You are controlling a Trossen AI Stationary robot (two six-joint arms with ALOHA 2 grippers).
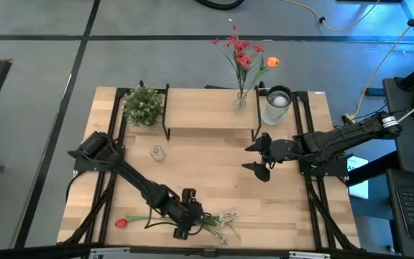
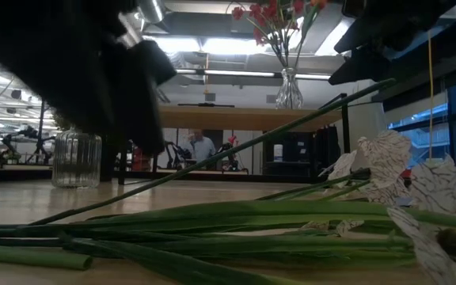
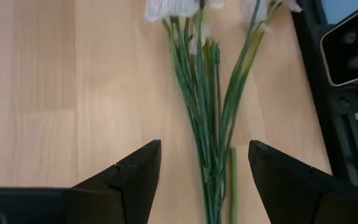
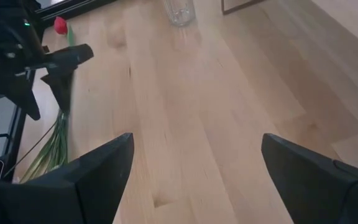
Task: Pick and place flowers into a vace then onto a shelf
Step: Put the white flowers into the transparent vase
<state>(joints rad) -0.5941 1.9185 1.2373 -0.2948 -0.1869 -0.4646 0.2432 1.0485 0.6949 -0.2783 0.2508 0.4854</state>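
A white-blossom sprig [image 1: 220,221] lies flat near the table's near edge, its green stems [image 3: 210,118] running between the fingers of my open left gripper [image 3: 204,180], which hangs over it [image 1: 191,219] without touching. A red tulip [image 1: 121,223] lies on the table to its left. A glass vase [image 1: 240,102] stands on the light-wood shelf [image 1: 200,111] and holds the red spray [image 1: 240,50] and the orange tulip [image 1: 272,62]. My right gripper [image 1: 253,157] hovers open above the table's middle right, holding nothing.
A small ribbed glass jar [image 1: 157,152] stands on the table in front of the shelf. A bushy potted plant [image 1: 144,105] sits at the shelf's left end and a larger glass jar [image 1: 276,106] at its right end. Bare tabletop [image 1: 214,180] lies between the arms.
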